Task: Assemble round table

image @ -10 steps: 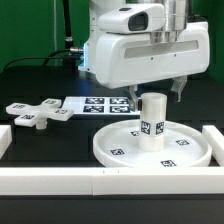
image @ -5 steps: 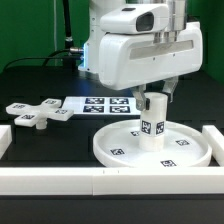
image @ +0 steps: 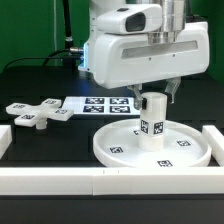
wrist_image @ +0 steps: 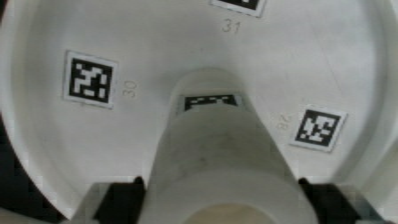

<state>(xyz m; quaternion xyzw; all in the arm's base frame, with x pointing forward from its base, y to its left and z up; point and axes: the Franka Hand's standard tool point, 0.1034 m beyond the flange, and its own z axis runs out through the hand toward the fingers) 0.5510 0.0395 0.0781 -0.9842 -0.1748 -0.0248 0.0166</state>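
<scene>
Scene: a black table (image: 40,145) with white plastic furniture parts on it, and a large white robot arm (image: 140,50) filling the upper centre and right of the exterior frame.
Round disc: the large rimmed disc (image: 105,140) lies flat at the lower centre-right of the exterior frame, with several small black-and-white square tags on its face.
Leg: the short cylinder leg (image: 152,120) stands upright on the disc near its middle, with a tag facing the camera.
Gripper: the gripper (image: 160,95) hangs directly over the leg, with its dark fingertips at the level of the leg's top, one on each side.
Wrist view: the camera looks down the leg (wrist_image: 222,150) to the disc (wrist_image: 160,50) beneath, and the dark fingers (wrist_image: 121,198) flank the leg closely. They press on it from both sides.
Cross-shaped piece: the cross-shaped piece (image: 38,113) lies flat at the middle left of the exterior frame, well apart from the disc.
Marker board: the marker board (image: 100,104) lies flat at the frame's centre, between the cross-shaped piece and the arm.
Border: long white border blocks (image: 60,182) run along the bottom edge of the frame, just beside the disc's near rim.
</scene>
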